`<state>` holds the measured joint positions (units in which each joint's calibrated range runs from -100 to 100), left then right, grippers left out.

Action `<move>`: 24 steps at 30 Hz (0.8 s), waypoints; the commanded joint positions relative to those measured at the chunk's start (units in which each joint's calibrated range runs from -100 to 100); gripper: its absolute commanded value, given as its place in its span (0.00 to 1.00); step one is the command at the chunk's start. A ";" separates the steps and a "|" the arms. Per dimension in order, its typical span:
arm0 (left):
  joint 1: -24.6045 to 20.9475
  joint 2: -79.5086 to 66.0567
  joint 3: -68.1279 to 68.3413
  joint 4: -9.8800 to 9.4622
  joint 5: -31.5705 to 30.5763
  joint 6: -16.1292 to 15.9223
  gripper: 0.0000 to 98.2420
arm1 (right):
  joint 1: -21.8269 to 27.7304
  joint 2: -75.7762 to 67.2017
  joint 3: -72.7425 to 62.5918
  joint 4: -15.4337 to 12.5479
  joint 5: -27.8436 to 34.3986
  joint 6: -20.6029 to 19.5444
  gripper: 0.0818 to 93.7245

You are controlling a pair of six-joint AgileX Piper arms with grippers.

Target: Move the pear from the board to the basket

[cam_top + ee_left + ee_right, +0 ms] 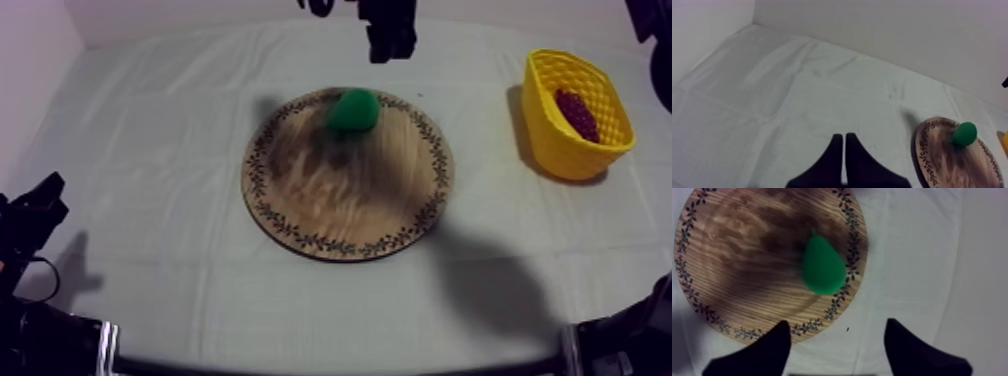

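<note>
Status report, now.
Left gripper shut, over cloth. Right gripper open near pear, not touching. Pear on board by its rim. Path looks clear; basket holds grapes.

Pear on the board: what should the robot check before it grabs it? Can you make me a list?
1. Pear lies on the wooden board with nothing touching it: ok.
2. Right end effector is open: ok.
3. Pear sits between the right end effector's fingers: not ok, not yet.
4. Yellow basket has room beside the grapes: ok, it seems.
5. Left end effector is shut and away from the board: ok.
</note>
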<state>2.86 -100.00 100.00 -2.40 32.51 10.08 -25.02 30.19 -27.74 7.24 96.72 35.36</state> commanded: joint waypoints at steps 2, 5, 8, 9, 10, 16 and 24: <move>0.00 0.00 0.00 -0.02 -0.01 0.01 0.00 | -0.09 0.31 0.18 0.24 -0.45 0.91 0.72; 0.00 0.00 0.00 -0.02 -0.01 0.01 0.00 | -0.04 1.09 0.03 0.40 -0.80 1.35 0.75; 0.00 0.00 0.00 -0.02 -0.01 0.01 0.00 | -0.02 2.08 -0.06 0.45 -1.27 1.67 0.77; 0.00 0.00 0.00 -0.02 -0.01 0.01 0.00 | -0.02 2.45 -0.04 0.45 -1.55 1.76 0.77; 0.00 0.00 0.00 -0.02 -0.01 0.01 0.00 | 0.00 2.87 0.04 0.42 -1.86 1.90 0.77; 0.00 0.00 0.00 -0.02 -0.01 0.01 0.00 | 0.26 6.66 0.04 0.49 -3.75 2.74 0.78; 0.00 0.00 0.00 -0.02 -0.01 0.01 0.00 | 0.57 13.02 -3.21 0.46 -4.75 4.02 0.78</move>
<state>2.86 -100.00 100.00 -2.40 32.51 10.08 -24.50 42.42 -30.84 7.77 91.93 39.28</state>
